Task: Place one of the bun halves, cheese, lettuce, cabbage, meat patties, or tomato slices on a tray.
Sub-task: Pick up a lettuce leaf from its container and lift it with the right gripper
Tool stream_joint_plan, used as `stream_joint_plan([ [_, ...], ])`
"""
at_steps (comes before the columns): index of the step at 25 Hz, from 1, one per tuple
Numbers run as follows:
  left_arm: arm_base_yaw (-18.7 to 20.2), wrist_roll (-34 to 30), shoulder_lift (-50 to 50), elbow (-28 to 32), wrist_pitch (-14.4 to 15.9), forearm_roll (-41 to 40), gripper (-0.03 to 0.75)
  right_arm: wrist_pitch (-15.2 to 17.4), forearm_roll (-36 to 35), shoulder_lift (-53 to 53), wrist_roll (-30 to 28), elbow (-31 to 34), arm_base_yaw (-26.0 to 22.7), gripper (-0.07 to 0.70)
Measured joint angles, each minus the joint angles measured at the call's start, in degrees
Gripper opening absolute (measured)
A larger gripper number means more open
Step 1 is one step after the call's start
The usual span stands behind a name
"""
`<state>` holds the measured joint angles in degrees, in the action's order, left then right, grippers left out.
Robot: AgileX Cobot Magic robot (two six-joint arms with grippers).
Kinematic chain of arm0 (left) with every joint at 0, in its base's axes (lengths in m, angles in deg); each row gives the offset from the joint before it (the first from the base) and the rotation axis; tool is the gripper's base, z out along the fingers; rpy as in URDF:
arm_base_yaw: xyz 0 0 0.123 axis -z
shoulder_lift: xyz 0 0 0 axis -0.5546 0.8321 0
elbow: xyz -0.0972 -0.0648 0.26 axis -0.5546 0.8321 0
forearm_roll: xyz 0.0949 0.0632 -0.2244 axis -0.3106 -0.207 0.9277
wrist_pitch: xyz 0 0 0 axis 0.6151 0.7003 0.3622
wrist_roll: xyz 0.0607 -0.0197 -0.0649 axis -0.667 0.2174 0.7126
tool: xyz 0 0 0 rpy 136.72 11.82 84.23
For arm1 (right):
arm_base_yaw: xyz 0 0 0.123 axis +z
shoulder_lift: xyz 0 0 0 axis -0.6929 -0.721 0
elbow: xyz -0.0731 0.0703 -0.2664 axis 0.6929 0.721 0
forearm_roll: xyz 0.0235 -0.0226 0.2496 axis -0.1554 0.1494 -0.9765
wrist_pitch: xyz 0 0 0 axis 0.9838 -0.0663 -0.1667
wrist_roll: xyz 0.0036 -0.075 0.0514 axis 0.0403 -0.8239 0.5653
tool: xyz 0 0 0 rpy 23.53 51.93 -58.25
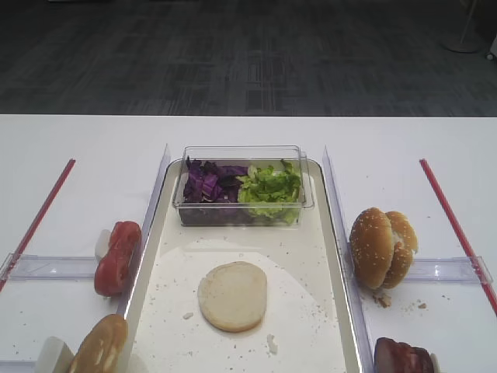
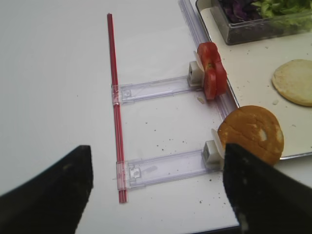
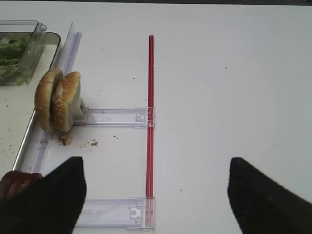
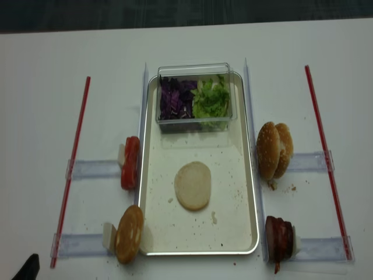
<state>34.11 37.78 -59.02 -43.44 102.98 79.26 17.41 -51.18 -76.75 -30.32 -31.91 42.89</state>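
A pale flat bun round [image 1: 232, 295] lies in the middle of the cream tray [image 1: 155, 311]. At the tray's far end a clear tub holds purple cabbage [image 1: 206, 185] and green lettuce [image 1: 270, 189]. Tomato slices [image 2: 211, 69] and a golden-brown round [image 2: 252, 134] stand on edge in clear holders left of the tray. Sesame bun halves [image 3: 57, 100] and meat patties [image 4: 279, 237] stand in holders on the right. My left gripper [image 2: 156, 192] hangs open and empty over the near left holder. My right gripper [image 3: 156, 195] hangs open and empty over the near right holder.
Two red rods [image 1: 40, 217] [image 1: 454, 225] run along the white table's left and right sides, each joined to the clear holder rails [image 3: 117, 117]. Clear strips [image 1: 335, 225] border the tray's long sides. Crumbs speckle the tray and the table near the buns.
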Motion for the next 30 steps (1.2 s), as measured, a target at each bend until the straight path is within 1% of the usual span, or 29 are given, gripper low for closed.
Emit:
stream_joint_plan([
  [1,0.0,0.0,0.0,0.0,0.0,0.0,0.509,-0.7,0.5,-0.8,0.0,-0.2,0.0,0.613],
  [3,0.0,0.0,0.0,0.0,0.0,0.0,0.509,-3.2,1.3,-3.3,0.0,-1.1,0.0,0.613],
  [8,0.0,0.0,0.0,0.0,0.0,0.0,0.509,-11.8,4.1,-12.7,0.0,-3.9,0.0,0.613],
  [12,0.0,0.0,0.0,0.0,0.0,0.0,0.509,-18.4,4.5,-23.8,0.1,-7.2,0.0,0.613],
  [14,0.0,0.0,0.0,0.0,0.0,0.0,0.509,-20.3,4.0,-30.7,0.1,-10.2,0.0,0.613],
  [16,0.0,0.0,0.0,0.0,0.0,0.0,0.509,-21.4,2.8,-37.4,0.1,-13.5,0.0,0.613],
  [19,0.0,0.0,0.0,0.0,0.0,0.0,0.509,-22.0,1.0,-47.4,0.1,-18.9,0.0,0.613],
  [25,0.0,0.0,0.0,0.0,0.0,0.0,0.509,-22.4,-1.1,-65.5,0.1,-29.1,0.0,0.613],
  [30,0.0,0.0,0.0,0.0,0.0,0.0,0.509,-22.5,-1.3,-77.2,0.1,-35.6,0.0,0.613],
])
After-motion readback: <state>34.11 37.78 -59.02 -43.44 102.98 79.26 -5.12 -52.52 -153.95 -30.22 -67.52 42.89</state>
